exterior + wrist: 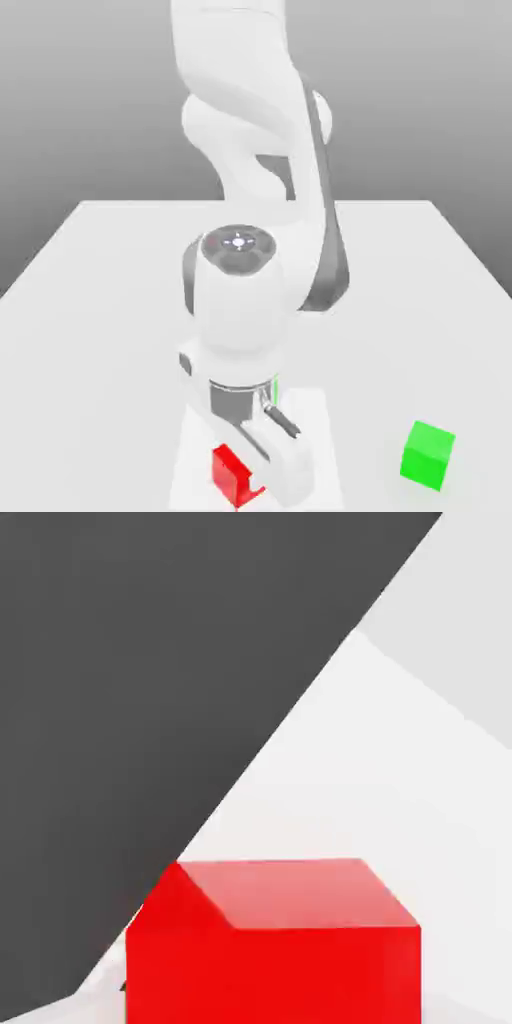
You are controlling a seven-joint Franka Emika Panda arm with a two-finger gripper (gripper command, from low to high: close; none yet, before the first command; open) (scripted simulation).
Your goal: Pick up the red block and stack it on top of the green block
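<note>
The red block (230, 472) rests on the white table at the front, a little to the exterior view's left of centre, and the hand partly covers it. My gripper (256, 486) has come down right on it and is shut on the red block. From the hand view the red block (272, 942) looms very close, with its top face and one side showing. The green block (428, 454) stands by itself on the table toward the exterior view's right, about a hand's width away from the gripper.
The white table (110, 270) stretches back behind the arm, whose bulky links (250, 300) rise over the table's middle. A dark area (150, 712) lies beyond the table's edge in the hand view.
</note>
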